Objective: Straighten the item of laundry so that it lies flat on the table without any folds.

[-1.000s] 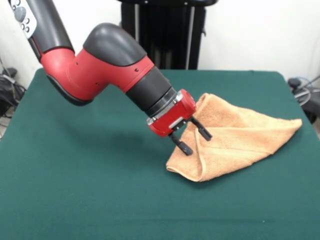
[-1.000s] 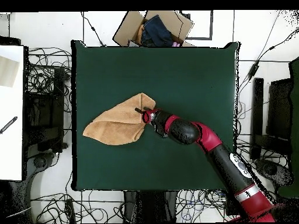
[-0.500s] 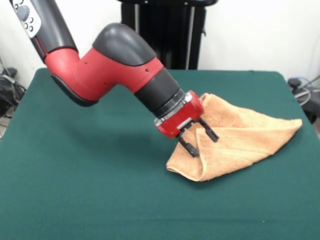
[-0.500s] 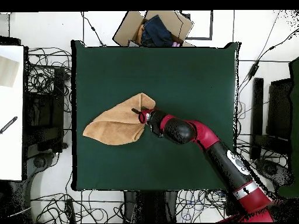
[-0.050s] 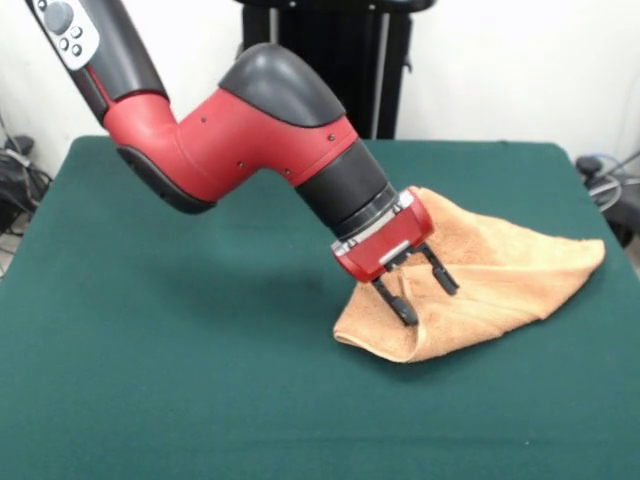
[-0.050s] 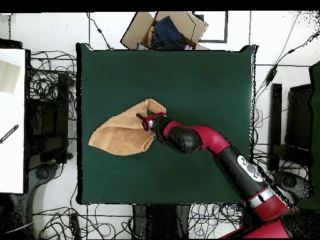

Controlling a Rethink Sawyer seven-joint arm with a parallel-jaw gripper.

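Front view: fingers [image 5: 424, 291] spread over folded towel [image 5: 500, 280], no writing legible

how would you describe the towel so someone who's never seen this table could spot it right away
Start at the dark green table. In the front view, follow the red and black arm down to its open end effector, which points into a peach-orange terry-cloth hand towel. The towel is the only thing lying on the table, folded over itself into a rough triangle rather than spread flat.
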